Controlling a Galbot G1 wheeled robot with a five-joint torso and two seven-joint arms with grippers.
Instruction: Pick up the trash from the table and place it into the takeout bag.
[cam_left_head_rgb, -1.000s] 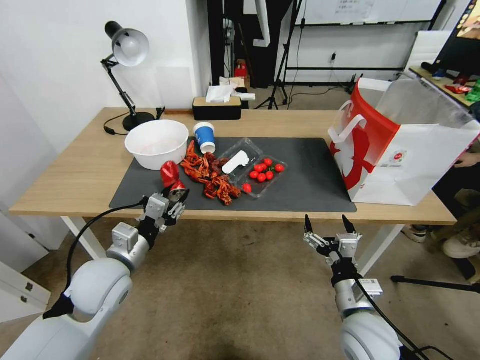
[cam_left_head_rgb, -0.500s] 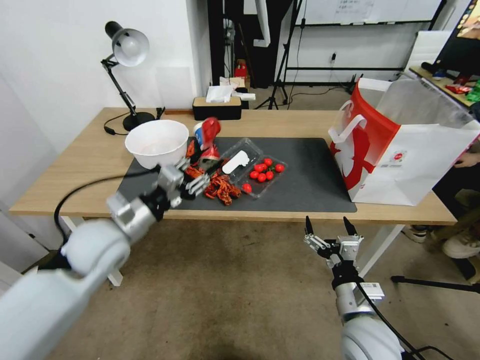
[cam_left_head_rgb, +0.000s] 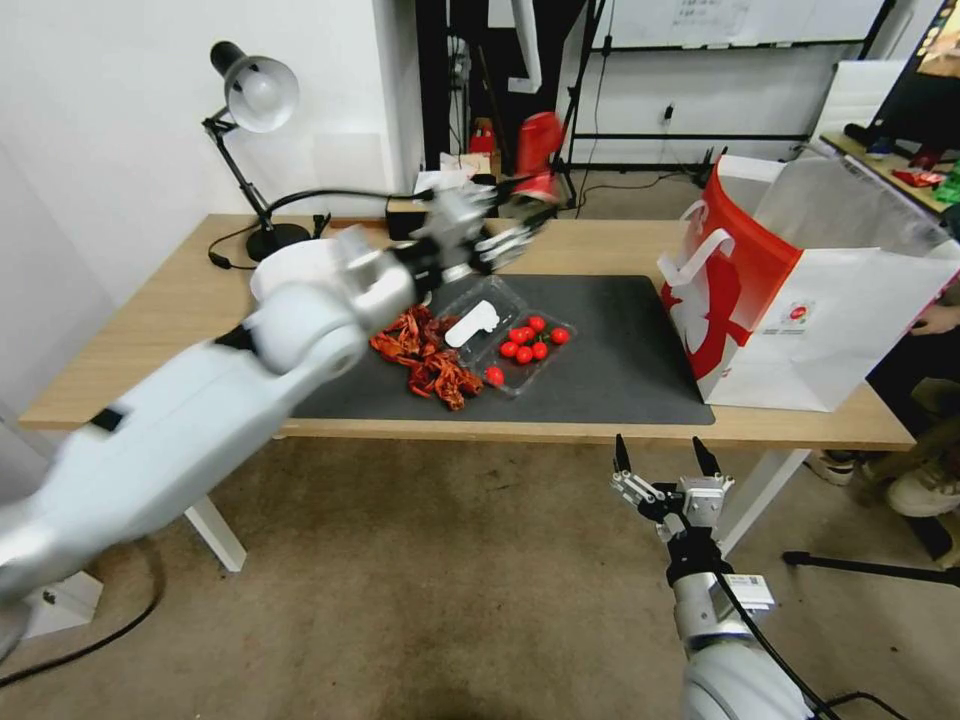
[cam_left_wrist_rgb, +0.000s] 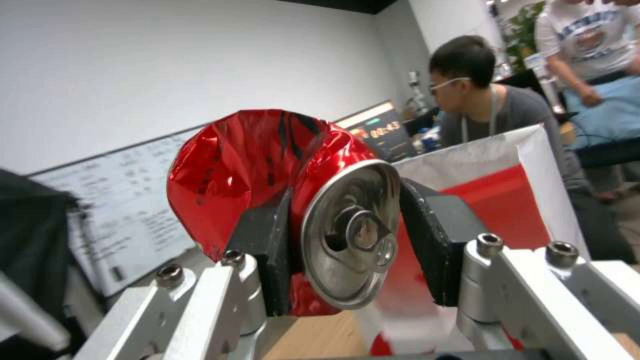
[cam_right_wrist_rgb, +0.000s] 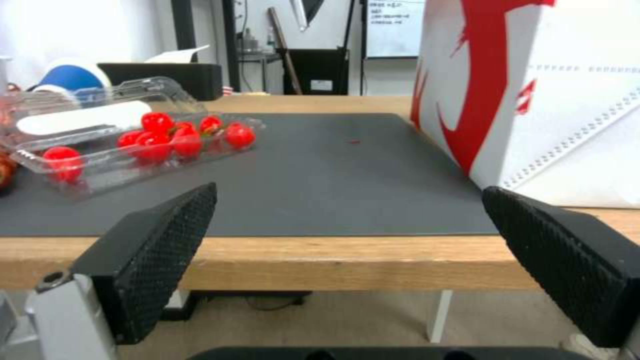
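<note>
Presently the left gripper (cam_left_head_rgb: 515, 215) is raised above the far side of the bench (cam_left_head_rgb: 150, 350), between the spread of litter and the takeout bag (cam_left_head_rgb: 800, 300). Jaws pinch the crushed red can (cam_left_wrist_rgb: 267, 175) across its top end; in the left wrist view the black pads (cam_left_wrist_rgb: 433, 240) bear on either side of the silver lid, pull-tab facing the camera. Gripping at the rigid rim rather than the crumpled body probably keeps the can from folding further and slipping. Can is held high, near the level of the bag's rim; judged: height is for clearing the stiff bag wall before release. Not yet over the opening.

Bag stands upright at the right end of the bench, red side panel toward the litter, mouth open upward, so a drop from above should go in.

Right gripper (cam_left_head_rgb: 662, 462) is parked below the near bench edge, in front of the bag, jaws spread wide, nothing between them. Low position keeps it out of the left arm's path.

Remaining on the dark mat (cam_left_head_rgb: 620, 370): red shell scraps (cam_left_head_rgb: 425, 355), clear tray with red tomatoes (cam_left_head_rgb: 525, 345), blue paper cup (cam_right_wrist_rgb: 73, 77) behind the tray, white bowl (cam_left_head_rgb: 285, 270) partly hidden by the left arm. Task judged early: one item in transit, rest untouched.
</note>
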